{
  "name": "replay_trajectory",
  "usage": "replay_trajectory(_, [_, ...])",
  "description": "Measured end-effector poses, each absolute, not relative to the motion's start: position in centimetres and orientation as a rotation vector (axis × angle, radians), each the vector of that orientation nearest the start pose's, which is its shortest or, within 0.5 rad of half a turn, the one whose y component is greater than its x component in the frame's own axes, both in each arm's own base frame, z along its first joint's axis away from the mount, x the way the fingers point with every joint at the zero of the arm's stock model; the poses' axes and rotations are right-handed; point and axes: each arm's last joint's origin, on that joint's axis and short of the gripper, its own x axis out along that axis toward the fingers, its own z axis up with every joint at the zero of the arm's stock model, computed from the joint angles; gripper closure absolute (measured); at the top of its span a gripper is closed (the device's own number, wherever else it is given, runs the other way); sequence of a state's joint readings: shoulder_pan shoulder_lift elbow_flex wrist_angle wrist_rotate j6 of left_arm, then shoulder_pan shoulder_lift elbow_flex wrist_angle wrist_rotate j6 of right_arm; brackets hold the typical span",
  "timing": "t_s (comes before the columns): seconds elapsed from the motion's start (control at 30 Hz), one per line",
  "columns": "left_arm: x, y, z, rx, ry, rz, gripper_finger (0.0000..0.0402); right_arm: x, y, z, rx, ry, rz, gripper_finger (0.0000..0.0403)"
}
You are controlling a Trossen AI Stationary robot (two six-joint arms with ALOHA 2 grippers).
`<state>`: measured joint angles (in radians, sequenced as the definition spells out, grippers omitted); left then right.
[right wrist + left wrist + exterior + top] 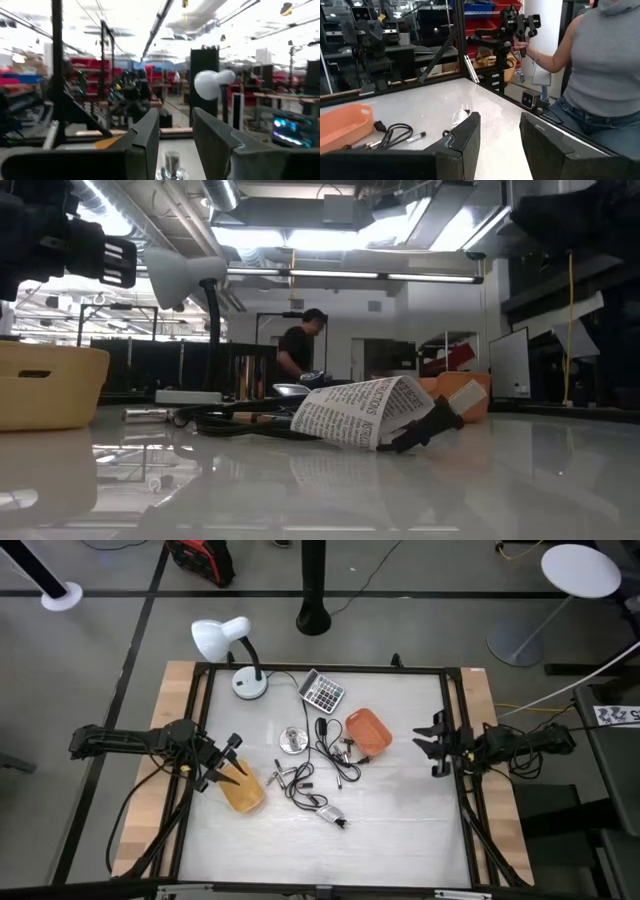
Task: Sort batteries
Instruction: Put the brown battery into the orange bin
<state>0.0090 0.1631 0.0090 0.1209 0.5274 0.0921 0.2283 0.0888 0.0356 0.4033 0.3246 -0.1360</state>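
Observation:
A few small silvery batteries [283, 778] lie on the white table beside the tangle of black cables [325, 755]. A tan tray [243, 791] sits near the left side and an orange tray [367, 732] right of centre. My left gripper [230, 764] hovers open over the tan tray's left end, fingers pointing toward the table's right; its wrist view shows the open gripper [500, 142] holding nothing. My right gripper [432, 745] waits open at the table's right edge, and it is open and bare in its own view [175, 137].
A white desk lamp [222, 638] with its base [250, 685], a calculator [322, 692], a round silver object [292, 740] and a white paper label on a cable share the table. A person [600, 75] sits beyond the table's near edge. Bare tabletop lies along the near side.

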Motion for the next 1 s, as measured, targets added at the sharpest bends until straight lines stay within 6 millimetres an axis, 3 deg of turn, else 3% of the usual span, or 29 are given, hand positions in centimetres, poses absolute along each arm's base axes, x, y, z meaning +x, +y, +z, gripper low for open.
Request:
replay_trajectory(0.23, [10.4, -1.4, 16.5, 0.132, -0.008, -0.520, 0.0272, 11.4, 1.7, 24.6, -0.116, -0.246, -0.127, 0.0288])
replay_trajectory(0.5, [10.3, -1.4, 17.8, 0.182, -0.141, -0.509, 0.0272, 17.8, 2.3, 28.4, -0.276, 0.094, -0.248, 0.0288])
replay_trajectory(0.67, [10.2, -1.4, 18.6, 0.240, -0.238, -0.497, 0.0272, 23.0, 1.0, 28.5, -0.321, 0.347, -0.206, 0.0288])
replay_trajectory(0.83, [10.2, -1.4, 18.7, 0.272, -0.257, -0.492, 0.0272, 27.9, -1.2, 26.8, -0.245, 0.548, -0.080, 0.0288])
replay_trajectory(1.0, [10.2, -1.4, 18.7, 0.287, -0.260, -0.491, 0.0272, 31.0, -3.2, 24.7, -0.198, 0.712, -0.051, 0.0288])
